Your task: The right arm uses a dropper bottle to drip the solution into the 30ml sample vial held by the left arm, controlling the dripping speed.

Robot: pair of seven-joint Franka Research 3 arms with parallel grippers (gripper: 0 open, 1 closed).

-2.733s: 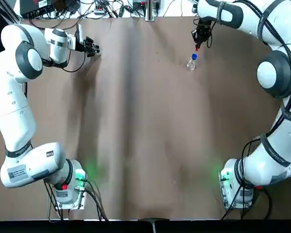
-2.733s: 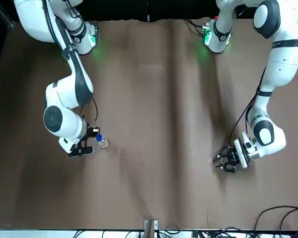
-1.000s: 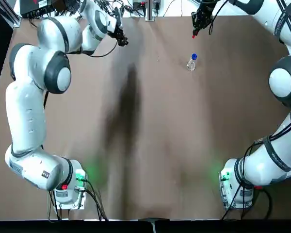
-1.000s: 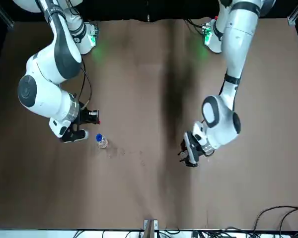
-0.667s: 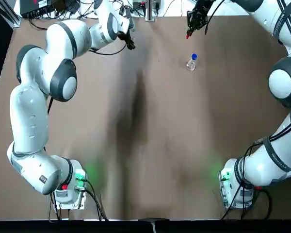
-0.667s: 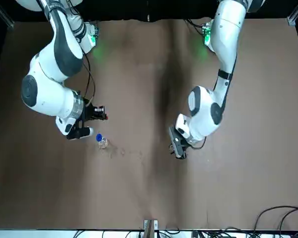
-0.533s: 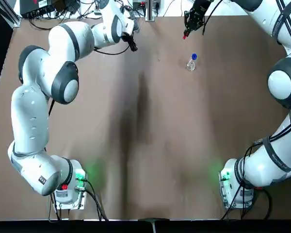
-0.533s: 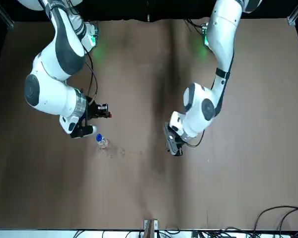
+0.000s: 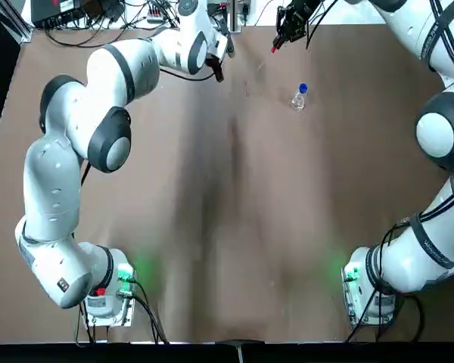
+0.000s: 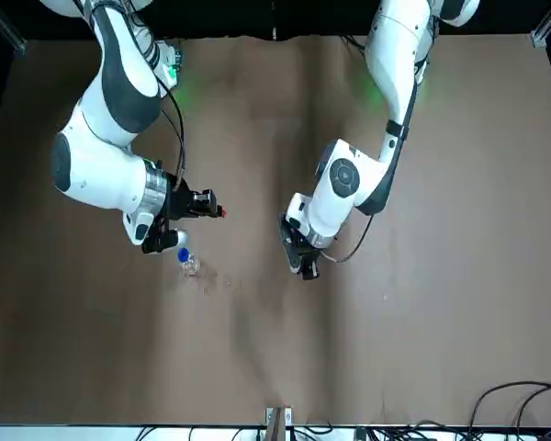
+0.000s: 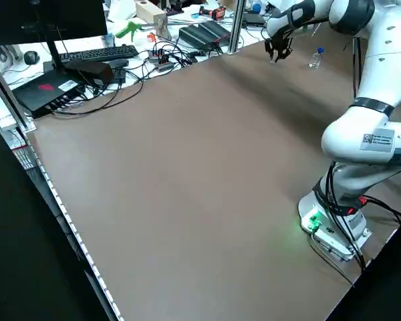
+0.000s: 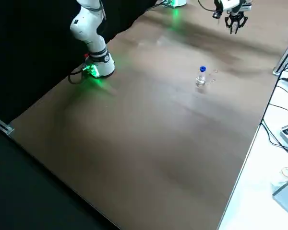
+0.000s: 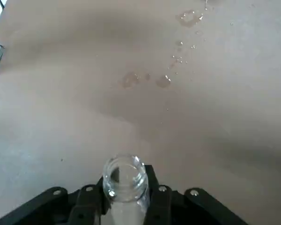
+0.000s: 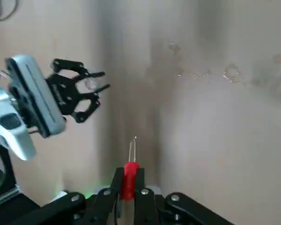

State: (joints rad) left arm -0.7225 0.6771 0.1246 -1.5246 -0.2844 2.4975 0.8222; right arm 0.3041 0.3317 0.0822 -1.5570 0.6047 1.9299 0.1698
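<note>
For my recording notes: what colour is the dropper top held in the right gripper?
Red, clearest in the right wrist view: the dropper top.

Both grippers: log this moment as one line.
left gripper: shut on clear glass vial | right gripper: shut on red dropper top | blue-collared clear bottle: standing on table | dripping: not visible

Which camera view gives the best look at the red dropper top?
The right wrist view: it shows the red dropper top up close between the right gripper's fingers, glass tip included. The top and front views give only a red speck.
</note>
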